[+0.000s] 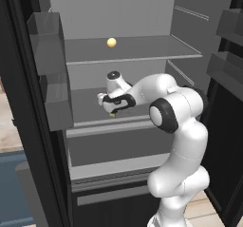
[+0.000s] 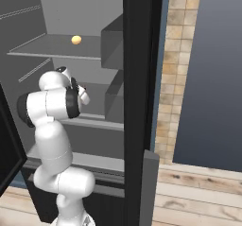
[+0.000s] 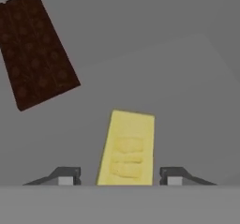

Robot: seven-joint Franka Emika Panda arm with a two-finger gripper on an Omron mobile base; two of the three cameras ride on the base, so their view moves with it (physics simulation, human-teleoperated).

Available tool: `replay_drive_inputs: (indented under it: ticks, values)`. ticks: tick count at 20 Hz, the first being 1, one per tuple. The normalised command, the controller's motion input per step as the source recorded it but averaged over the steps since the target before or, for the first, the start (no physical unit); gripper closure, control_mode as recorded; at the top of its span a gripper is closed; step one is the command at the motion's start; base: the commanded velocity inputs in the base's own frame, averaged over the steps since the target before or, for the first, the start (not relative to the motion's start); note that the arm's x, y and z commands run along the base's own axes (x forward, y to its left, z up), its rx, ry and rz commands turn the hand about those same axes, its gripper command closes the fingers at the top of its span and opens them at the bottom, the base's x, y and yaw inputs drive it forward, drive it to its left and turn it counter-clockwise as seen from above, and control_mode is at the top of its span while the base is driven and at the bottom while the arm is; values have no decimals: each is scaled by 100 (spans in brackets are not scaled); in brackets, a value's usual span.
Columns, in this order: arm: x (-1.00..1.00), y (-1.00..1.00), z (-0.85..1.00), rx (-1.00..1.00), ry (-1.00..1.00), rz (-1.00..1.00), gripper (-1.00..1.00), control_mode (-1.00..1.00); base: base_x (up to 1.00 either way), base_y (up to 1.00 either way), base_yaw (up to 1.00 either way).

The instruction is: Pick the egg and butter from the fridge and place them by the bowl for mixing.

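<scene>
butter (image 3: pixel 126 148): 1 | egg (image 1: pixel 111 42): 1 | brown bar (image 3: pixel 37 49): 1

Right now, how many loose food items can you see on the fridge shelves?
3. A small pale orange egg on the upper shelf; a yellow butter stick between the gripper fingertips on the lower shelf; a flat dark brown bar beside it. Others may be hidden.

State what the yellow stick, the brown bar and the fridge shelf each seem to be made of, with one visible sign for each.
Butter: soft, matte, waxy-looking solid; pale yellow with shallow pressed marks.
Brown bar: probably chocolate; dark, dull, with a faint grid of moulded squares.
Fridge shelf: looks like smooth grey plastic or coated metal; thin, flat, evenly shaded, so the look leaves it open.
</scene>
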Motion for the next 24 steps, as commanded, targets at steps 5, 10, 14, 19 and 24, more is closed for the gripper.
replay_drive_inputs:
  ticks: [5, 10, 14, 19, 24]
  values:
    - [0, 0, 0, 0, 0, 0, 100, -100, 0, 0, 0]
    - [-1, 0, 11, 0, -8, 0, 100, -100, 0, 0, 0]
    - [0, 0, 15, 0, -7, 0, 100, -100, 0, 0, 0]
    - [-41, 0, 62, 0, -19, 0, 100, -100, 0, 0, 0]
    - [-98, -1, 89, 0, -19, 0, 100, -100, 0, 0, 0]
